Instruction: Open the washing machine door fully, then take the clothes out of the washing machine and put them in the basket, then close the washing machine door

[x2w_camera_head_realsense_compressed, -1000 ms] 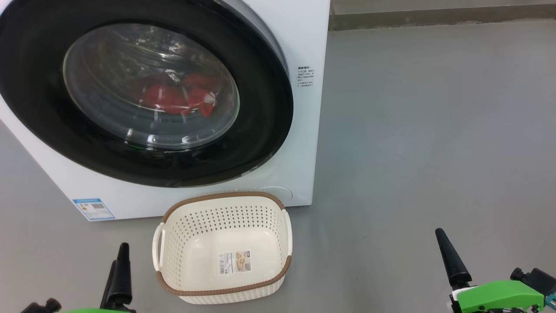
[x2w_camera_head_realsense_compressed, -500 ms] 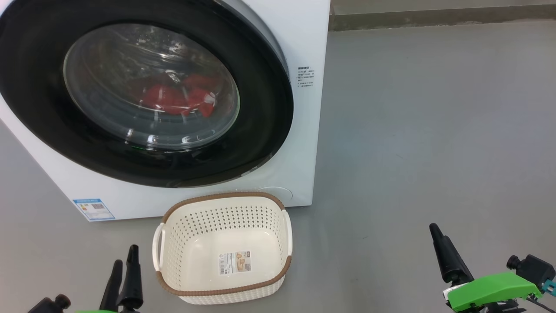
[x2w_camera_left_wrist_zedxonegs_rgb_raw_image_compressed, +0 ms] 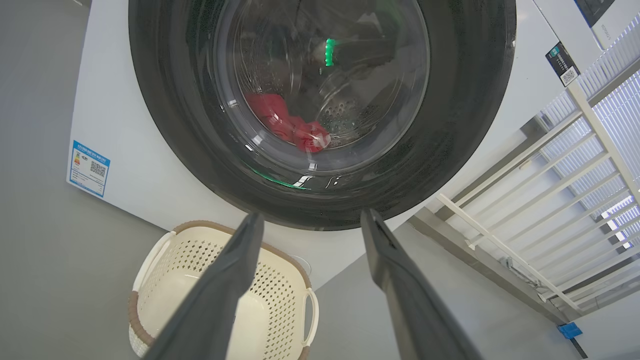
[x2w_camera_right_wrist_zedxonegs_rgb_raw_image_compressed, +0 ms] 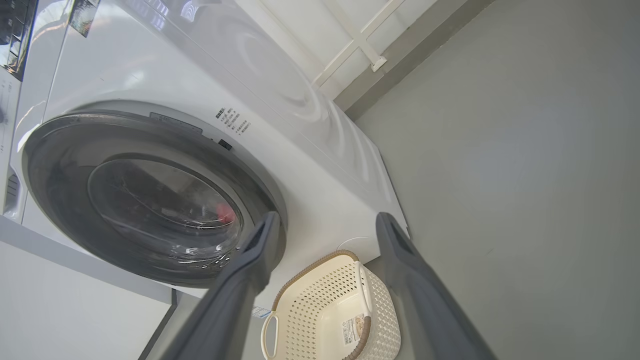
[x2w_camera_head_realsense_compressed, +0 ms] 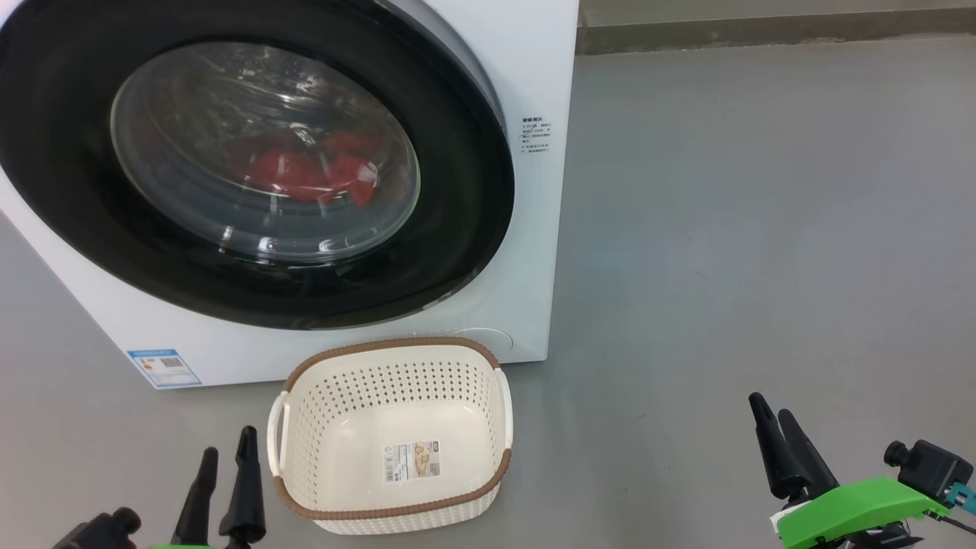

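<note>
The white washing machine fills the upper left, its black-rimmed round door lying against the front. Red clothes show through the glass bowl, also seen as clothes in the left wrist view. The cream basket with a brown rim sits on the floor before the washer, holding nothing but its paper label. My left gripper is open just left of the basket. My right gripper is open over the floor well to the basket's right. Both hold nothing.
Grey floor stretches to the right of the washer up to a wall base. A white railing stands beside the washer in the left wrist view. A blue label is on the washer's lower front.
Both grippers have turned so that both fingers of each now show in the head view. The left one has shifted right toward the basket, and the right one up and slightly left.
</note>
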